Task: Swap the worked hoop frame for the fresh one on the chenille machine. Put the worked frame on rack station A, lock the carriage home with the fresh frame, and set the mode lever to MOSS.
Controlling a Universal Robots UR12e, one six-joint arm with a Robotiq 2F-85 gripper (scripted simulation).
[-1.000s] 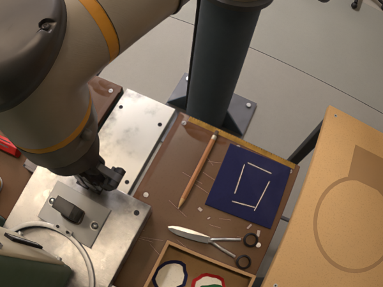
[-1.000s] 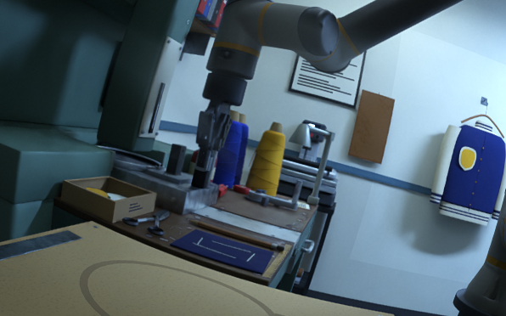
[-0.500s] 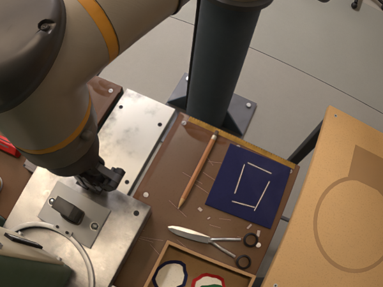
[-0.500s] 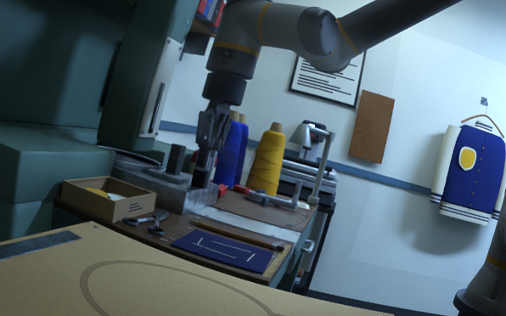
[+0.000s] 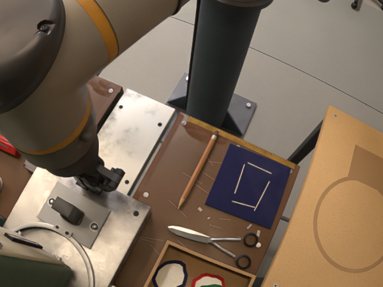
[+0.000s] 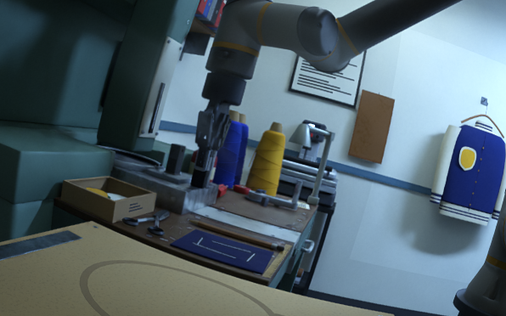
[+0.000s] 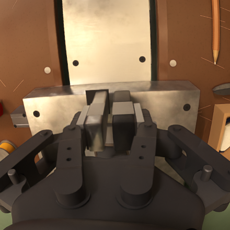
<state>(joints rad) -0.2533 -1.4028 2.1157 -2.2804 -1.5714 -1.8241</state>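
On the left of the bench, the steel carriage block [image 5: 80,217] sits at the end of a polished rail plate [image 5: 134,134]. It carries a grey plate with a dark upright clamp block [image 5: 68,210]. A white hoop frame [image 5: 67,245] curves under the green machine head at the block's near end. A narrow handle [image 7: 108,130] stands up from the carriage's edge nearest the rail. My gripper [image 7: 108,130] points straight down over that edge [image 6: 201,176] and is closed around the handle.
The tan rack board [image 5: 329,210] with a ring outline fills the right side. On the brown mat lie a pencil [image 5: 198,169], a navy cloth square [image 5: 252,185], scissors [image 5: 210,239] and a tray of patches [image 5: 195,268]. Thread cones [image 6: 267,157] stand behind the carriage.
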